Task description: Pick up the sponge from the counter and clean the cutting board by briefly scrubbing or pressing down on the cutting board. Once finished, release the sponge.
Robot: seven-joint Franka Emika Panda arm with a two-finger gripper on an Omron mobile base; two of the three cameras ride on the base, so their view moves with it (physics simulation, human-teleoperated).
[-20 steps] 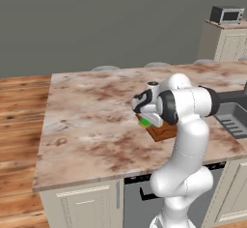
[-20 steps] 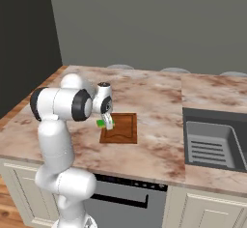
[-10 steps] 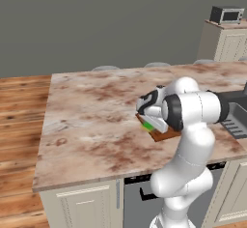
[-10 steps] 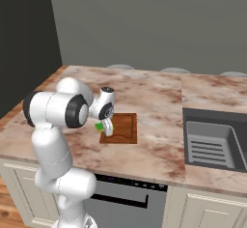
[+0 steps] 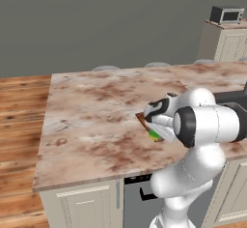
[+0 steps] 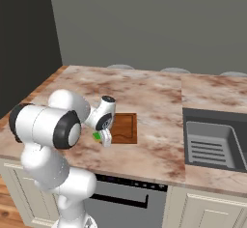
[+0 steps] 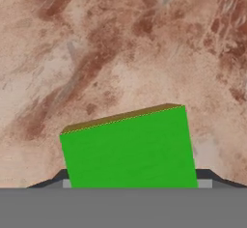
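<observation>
One sponge [image 7: 129, 147], green face toward the hand camera, sits tilted at the gripper [image 6: 103, 138], over the counter [image 7: 96, 43] just off the left edge of the board [image 6: 124, 128]. The jaws are closed to the sponge's width; the sponge is clamped.

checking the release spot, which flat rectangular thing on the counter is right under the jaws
The small flat bright green sponge, right at the jaws beside the near-left corner of the larger reddish-brown wooden cutting board on the beige-pink stone counter.
</observation>
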